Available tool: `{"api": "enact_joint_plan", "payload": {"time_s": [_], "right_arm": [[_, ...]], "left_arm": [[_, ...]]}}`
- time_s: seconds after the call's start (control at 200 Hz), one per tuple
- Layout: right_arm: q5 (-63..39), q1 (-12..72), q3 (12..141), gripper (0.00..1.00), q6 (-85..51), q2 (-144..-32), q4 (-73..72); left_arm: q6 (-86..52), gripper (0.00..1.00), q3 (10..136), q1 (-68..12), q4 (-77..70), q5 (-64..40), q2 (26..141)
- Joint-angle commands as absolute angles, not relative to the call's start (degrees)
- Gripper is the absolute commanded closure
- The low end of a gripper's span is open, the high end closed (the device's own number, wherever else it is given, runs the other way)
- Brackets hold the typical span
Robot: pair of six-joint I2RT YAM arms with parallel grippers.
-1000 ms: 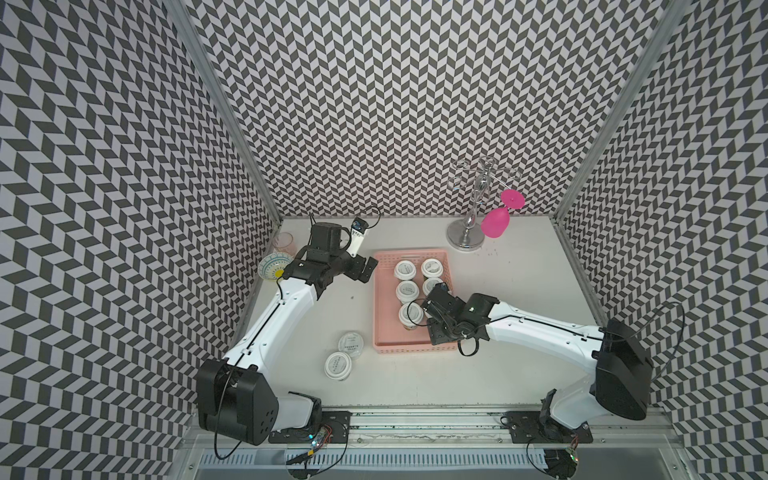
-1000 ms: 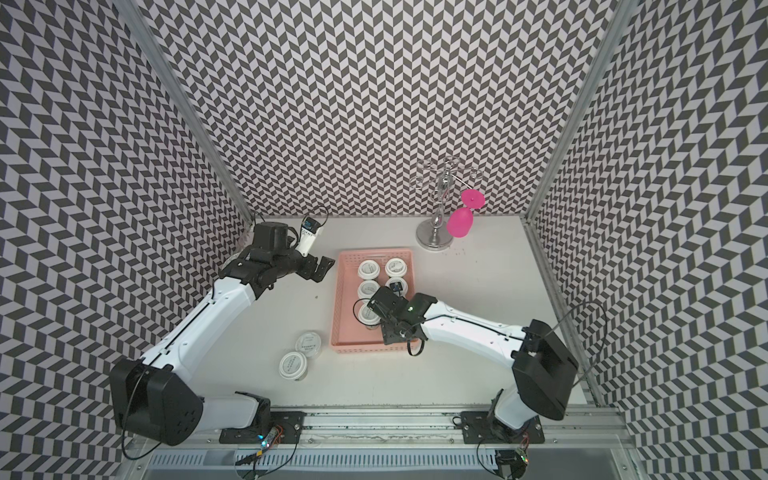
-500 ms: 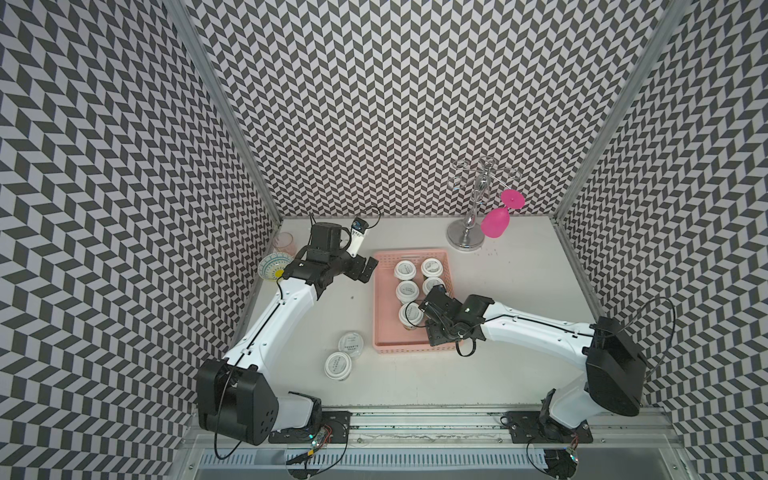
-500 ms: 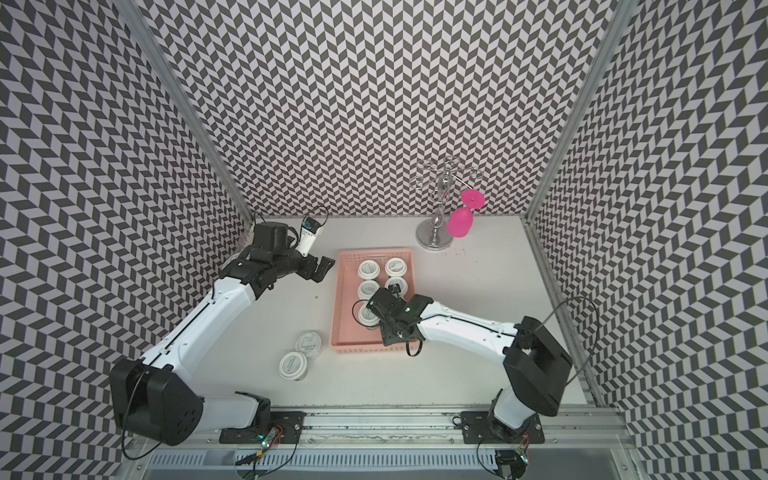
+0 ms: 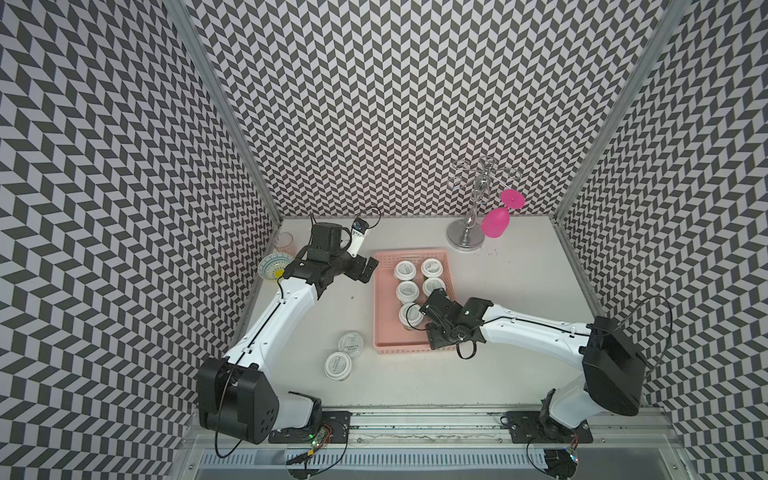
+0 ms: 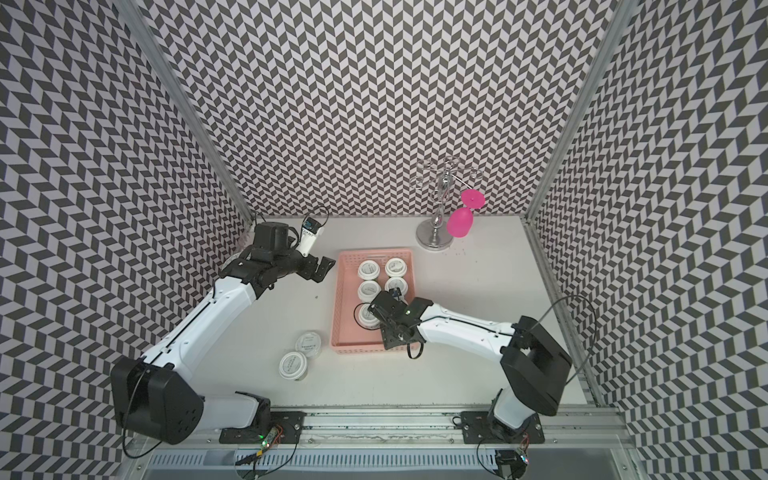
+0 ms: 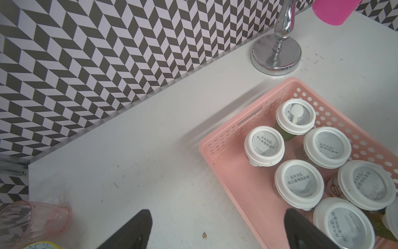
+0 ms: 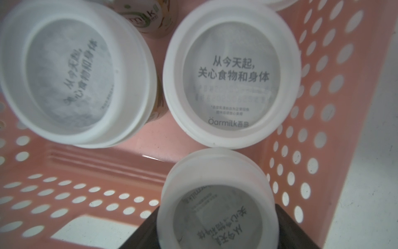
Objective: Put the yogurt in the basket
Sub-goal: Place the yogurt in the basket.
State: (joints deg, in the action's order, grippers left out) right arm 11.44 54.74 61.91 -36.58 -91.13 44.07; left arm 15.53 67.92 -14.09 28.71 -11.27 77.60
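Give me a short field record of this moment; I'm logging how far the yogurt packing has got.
basket: pale-pink perforated plastic basket, on the white table
inside it: at least six white-lidded round yogurt cups, upright
outside: two more yogurt cups on the table, by its front left corner
left gripper: open, empty, beside the basket
right gripper: around one cup in the basket; grip unclear

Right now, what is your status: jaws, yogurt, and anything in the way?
Left jaws open, empty, beside the pale-pink perforated plastic basket. Right jaws around a white-lidded yogurt cup inside it, grip unclear. Two more cups on the white table, nothing blocking.
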Motion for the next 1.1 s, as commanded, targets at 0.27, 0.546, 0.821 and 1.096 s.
{"api": "enact_joint_plan", "payload": {"time_s": [0.27, 0.546, 0.821, 1.096], "right_arm": [[11.6, 54.4, 62.1, 0.14, -36.4, -91.0, 43.6], [12.0, 54.5, 64.6, 0.12, -36.7, -89.1, 46.0], [13.7, 54.4, 65.8, 0.1, -36.6, -86.8, 48.4], [18.4, 54.3, 67.5, 0.05, -34.6, -85.0, 49.0]], "left_arm": [[15.3, 0.0, 67.4, -13.7, 27.4, -11.9, 77.9], [15.3, 0.0, 67.4, -13.8, 27.4, -12.0, 78.0], [15.8, 0.0, 67.3, -13.7, 27.9, -12.2, 77.9], [18.8, 0.0, 65.7, -13.7, 30.6, -14.1, 76.3]]}}
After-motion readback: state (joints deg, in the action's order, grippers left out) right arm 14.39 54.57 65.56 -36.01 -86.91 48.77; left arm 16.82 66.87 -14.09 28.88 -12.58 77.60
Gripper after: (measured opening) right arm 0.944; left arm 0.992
